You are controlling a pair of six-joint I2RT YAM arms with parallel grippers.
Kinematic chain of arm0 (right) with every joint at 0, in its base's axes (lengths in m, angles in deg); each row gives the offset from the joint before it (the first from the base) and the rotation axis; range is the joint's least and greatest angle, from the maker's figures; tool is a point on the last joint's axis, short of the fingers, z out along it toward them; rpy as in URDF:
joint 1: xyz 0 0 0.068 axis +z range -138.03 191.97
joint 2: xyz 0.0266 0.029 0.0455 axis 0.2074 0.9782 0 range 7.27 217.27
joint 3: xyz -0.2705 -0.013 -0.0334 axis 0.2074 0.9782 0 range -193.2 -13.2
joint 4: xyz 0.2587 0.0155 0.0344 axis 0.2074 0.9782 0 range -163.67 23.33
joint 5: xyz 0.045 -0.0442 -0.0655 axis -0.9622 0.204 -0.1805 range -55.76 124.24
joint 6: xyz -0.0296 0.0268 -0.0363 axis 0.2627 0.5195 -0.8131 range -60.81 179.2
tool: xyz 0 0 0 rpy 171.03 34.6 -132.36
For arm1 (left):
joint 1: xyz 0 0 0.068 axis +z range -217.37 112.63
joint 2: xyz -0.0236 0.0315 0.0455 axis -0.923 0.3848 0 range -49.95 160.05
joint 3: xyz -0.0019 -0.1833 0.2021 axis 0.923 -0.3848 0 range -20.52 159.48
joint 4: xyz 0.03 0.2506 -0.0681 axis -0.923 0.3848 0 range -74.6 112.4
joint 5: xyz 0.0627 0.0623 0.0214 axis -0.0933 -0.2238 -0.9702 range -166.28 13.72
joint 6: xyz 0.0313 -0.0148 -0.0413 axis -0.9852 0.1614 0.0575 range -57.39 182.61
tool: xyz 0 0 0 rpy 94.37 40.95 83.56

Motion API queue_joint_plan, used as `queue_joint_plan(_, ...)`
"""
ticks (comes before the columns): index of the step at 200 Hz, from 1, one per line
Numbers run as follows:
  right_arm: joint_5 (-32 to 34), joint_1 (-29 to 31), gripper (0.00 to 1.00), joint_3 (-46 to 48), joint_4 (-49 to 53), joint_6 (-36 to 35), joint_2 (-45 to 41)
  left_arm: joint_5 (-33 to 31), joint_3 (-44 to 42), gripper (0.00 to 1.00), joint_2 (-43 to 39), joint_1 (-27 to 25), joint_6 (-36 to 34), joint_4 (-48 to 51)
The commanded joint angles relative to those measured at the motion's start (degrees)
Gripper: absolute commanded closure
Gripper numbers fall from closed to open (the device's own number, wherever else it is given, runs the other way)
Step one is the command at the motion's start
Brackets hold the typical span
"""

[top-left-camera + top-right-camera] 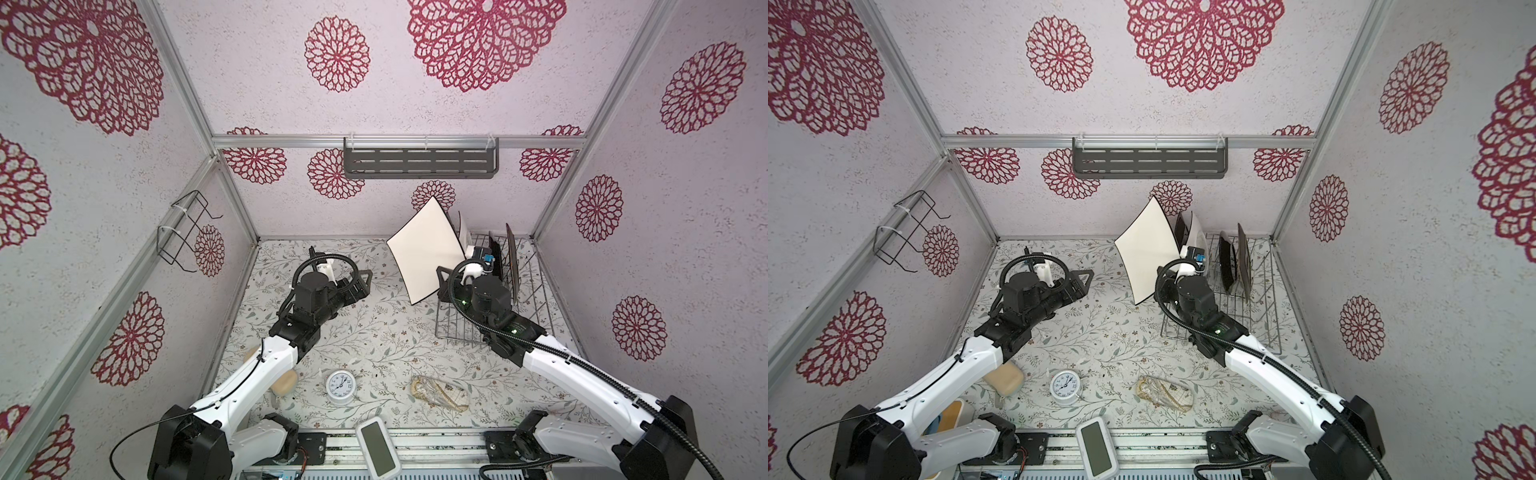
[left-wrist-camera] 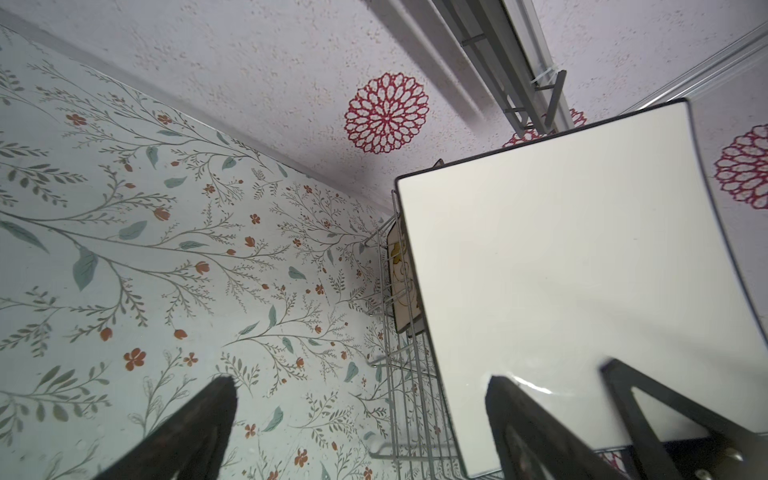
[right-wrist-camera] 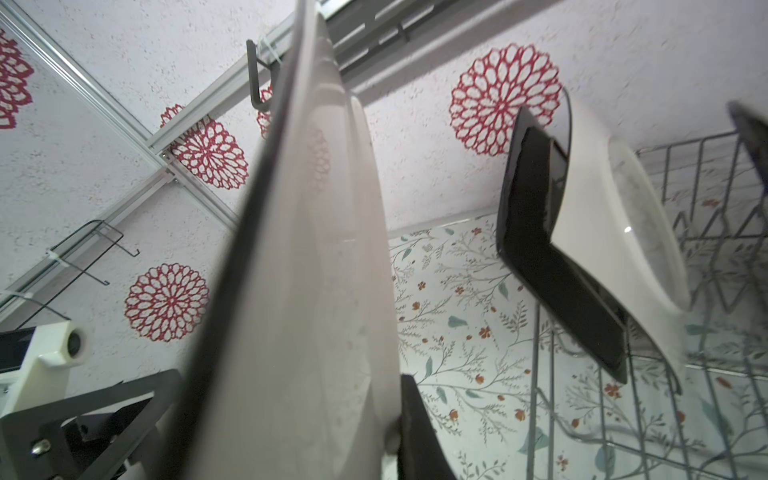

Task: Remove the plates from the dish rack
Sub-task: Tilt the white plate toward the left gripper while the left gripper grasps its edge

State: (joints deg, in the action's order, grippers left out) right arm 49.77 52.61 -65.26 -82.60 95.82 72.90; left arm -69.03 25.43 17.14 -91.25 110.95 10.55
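Note:
My right gripper [image 3: 353, 415] is shut on the lower edge of a white square plate [image 1: 424, 249] [image 1: 1148, 249] with a thin dark rim. That plate hangs tilted over the left end of the silver wire dish rack [image 1: 536, 291] [image 1: 1262, 299]. Standing in the rack are dark brown plates [image 1: 1244, 257] [image 3: 552, 257], a white one [image 3: 615, 232] and a flower-painted one [image 2: 401, 282]. My left gripper [image 1: 345, 270] [image 2: 361, 382] is open and empty just left of the held plate [image 2: 561, 270]. One of its fingers [image 2: 519, 415] lies in front of the plate's face in the left wrist view.
A small white clock [image 1: 340, 384], a tan block [image 1: 284, 382] and a patterned bundle [image 1: 438, 392] lie on the floral table near the front. A grey slotted shelf [image 1: 419, 162] hangs on the back wall. A black wire holder [image 1: 185, 232] hangs on the left wall.

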Motion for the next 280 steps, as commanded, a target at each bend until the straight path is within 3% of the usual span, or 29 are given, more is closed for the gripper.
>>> queue_joint_plan(1, -5.0, -0.2, 1.00, -1.8, -18.4, 7.9, -2.2, 4.5, -0.3, 0.02, -0.4, 0.7, 2.5, -4.7)
queue_joint_plan(58, -8.6, -0.8, 1.00, 1.4, -22.1, 16.7, -2.3, 8.6, -1.1, 0.00, 2.1, 1.6, 5.2, -8.7)
queue_joint_plan(89, -10.8, -1.5, 1.00, 3.2, -24.9, 19.6, -2.1, 7.9, -2.4, 0.01, 3.0, 1.7, 6.9, -11.3)
queue_joint_plan(129, -17.1, -3.3, 1.00, 5.5, -31.9, 26.0, -0.2, 10.5, -2.7, 0.03, 4.7, 1.9, 9.1, -15.2)
queue_joint_plan(185, -21.1, -3.6, 1.00, 7.7, -38.8, 29.8, 1.3, 13.7, -1.4, 0.05, 6.2, 2.0, 10.0, -17.0)
queue_joint_plan(247, -24.0, -3.6, 1.00, 8.3, -41.7, 31.5, 2.1, 16.7, -1.7, 0.15, 8.4, 3.0, 13.4, -22.8)
queue_joint_plan(280, -25.9, -3.7, 1.00, 8.3, -43.6, 32.7, 2.8, 18.8, -1.7, 0.26, 9.2, 3.6, 15.4, -26.2)
